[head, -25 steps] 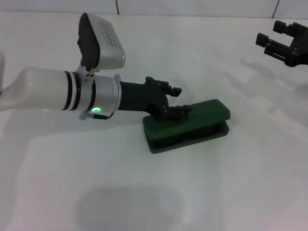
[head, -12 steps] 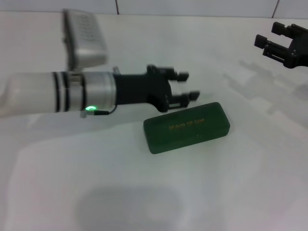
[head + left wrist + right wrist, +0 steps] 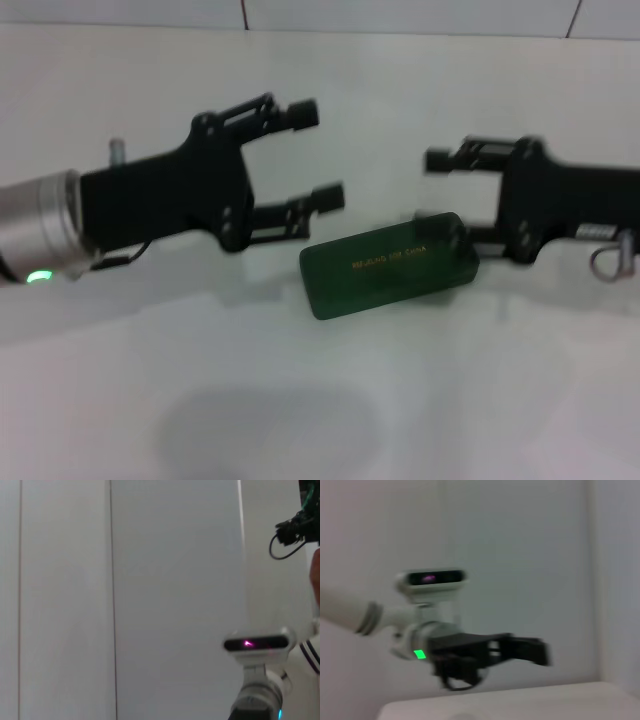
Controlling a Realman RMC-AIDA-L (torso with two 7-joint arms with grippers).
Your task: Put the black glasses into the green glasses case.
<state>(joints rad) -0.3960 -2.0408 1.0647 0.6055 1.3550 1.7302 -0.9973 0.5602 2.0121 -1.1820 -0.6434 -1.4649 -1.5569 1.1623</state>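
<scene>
Both arms end in matte black grippers, the left gripper (image 3: 315, 155) and right gripper (image 3: 440, 190) each built of angular linkage bars with blocky, squared fingertips. Behind the left one sits a silver-grey cylindrical wrist (image 3: 35, 235) with a small green light (image 3: 38, 276) and a thin black cable looping beneath it. The right wrist view shows that arm as white, ringed with dark bands, carrying a white camera bar (image 3: 431, 582) with a dark front and a magenta glow.
</scene>
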